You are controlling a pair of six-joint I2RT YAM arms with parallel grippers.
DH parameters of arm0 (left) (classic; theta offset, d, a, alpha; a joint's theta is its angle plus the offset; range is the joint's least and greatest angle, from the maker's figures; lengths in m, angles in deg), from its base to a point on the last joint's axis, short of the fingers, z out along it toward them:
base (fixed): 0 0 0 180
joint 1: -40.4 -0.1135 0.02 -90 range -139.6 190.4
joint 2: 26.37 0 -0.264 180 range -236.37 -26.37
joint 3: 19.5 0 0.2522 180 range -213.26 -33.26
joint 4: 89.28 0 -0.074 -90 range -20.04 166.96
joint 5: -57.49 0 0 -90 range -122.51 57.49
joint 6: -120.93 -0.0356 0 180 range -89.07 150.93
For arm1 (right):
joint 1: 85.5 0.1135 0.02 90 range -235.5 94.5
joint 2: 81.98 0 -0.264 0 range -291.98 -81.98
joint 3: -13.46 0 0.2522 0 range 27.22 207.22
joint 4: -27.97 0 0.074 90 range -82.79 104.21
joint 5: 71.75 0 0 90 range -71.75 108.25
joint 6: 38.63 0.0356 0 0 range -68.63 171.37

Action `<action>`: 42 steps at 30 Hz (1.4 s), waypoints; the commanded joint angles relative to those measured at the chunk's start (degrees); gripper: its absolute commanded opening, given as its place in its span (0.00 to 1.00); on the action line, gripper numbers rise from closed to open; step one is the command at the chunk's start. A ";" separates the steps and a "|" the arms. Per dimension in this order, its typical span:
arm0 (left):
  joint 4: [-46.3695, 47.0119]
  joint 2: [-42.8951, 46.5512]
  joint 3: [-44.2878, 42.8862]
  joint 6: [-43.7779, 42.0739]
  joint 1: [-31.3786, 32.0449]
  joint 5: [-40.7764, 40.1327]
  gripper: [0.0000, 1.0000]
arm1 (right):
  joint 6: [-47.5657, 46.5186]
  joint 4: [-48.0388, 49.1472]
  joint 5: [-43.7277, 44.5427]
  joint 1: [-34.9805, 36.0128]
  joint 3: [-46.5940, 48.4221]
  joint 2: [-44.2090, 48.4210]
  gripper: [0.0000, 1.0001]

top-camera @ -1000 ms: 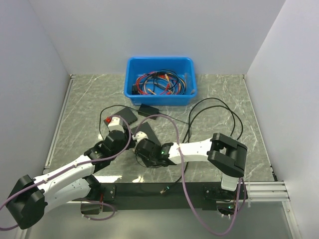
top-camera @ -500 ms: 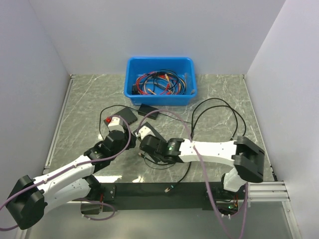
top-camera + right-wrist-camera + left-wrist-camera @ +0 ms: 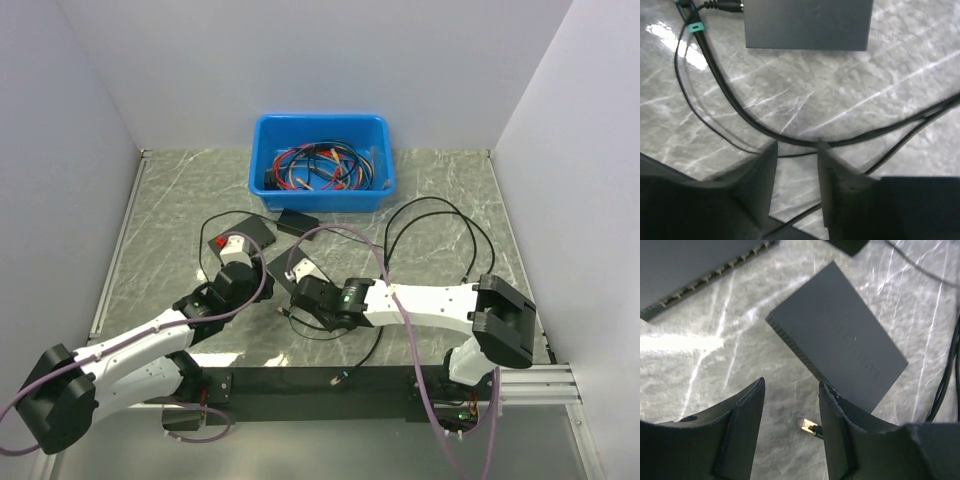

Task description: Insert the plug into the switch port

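The plug point(image 3: 807, 426), a small black connector with a brass tip on a thin black cable, lies on the marble table between the fingers of my left gripper point(image 3: 791, 385). That gripper is open and does not touch the plug. The switch point(image 3: 695, 270), a dark grey box with a row of ports along its edge, is at the upper left of the left wrist view. My right gripper point(image 3: 796, 145) is open with nothing between its fingers. A black cable point(image 3: 740, 117) runs across just beyond its fingertips.
A second dark grey box point(image 3: 840, 340) lies just past the left fingers and also appears ahead of the right gripper as the box point(image 3: 807, 22). A blue bin point(image 3: 322, 162) of red, blue and black cables stands at the back. Black cable loops point(image 3: 430, 240) lie to the right.
My right arm has moved up and to the right, and its jaws have gone from shut to open. The left arm has barely shifted.
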State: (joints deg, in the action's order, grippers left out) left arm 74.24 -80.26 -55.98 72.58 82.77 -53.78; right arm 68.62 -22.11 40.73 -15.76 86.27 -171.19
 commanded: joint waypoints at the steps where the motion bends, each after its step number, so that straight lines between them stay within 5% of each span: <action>1: 0.97 -1.74 -1.36 1.68 2.70 -0.95 0.53 | 2.60 5.02 -3.05 -3.54 -0.60 0.18 0.53; 7: -1.85 -3.15 -5.58 3.00 10.88 -4.04 0.53 | 7.43 5.47 -2.36 -6.10 -4.54 6.14 0.63; 13: 2.37 -7.27 -4.79 5.72 15.90 -2.36 0.54 | 10.08 10.64 -6.38 -17.86 -13.41 15.28 0.64; 19: 3.78 -13.86 -7.33 9.40 18.19 -8.32 0.56 | 8.76 20.48 -16.84 -26.31 -12.56 12.85 0.65; 23: 2.98 -14.05 -8.31 10.83 16.26 -12.65 0.67 | 9.29 24.35 -20.54 -28.69 -6.32 5.11 0.65; 28: 6.14 -15.10 -8.22 7.22 8.36 -6.34 0.71 | 12.18 29.28 -27.22 -30.80 -2.45 -4.81 0.65; 33: 9.74 -20.72 -8.13 4.76 0.27 1.05 0.72 | 15.25 35.78 -36.25 -30.45 -4.02 -10.45 0.63; 42: 18.97 -30.49 -9.18 3.97 -0.80 11.43 0.69 | 19.48 46.06 -44.80 -28.51 -9.99 -12.30 0.62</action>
State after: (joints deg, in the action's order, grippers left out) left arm 88.84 -109.50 -64.14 77.17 81.78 -49.22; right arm 85.23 18.57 2.00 -45.49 78.48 -182.73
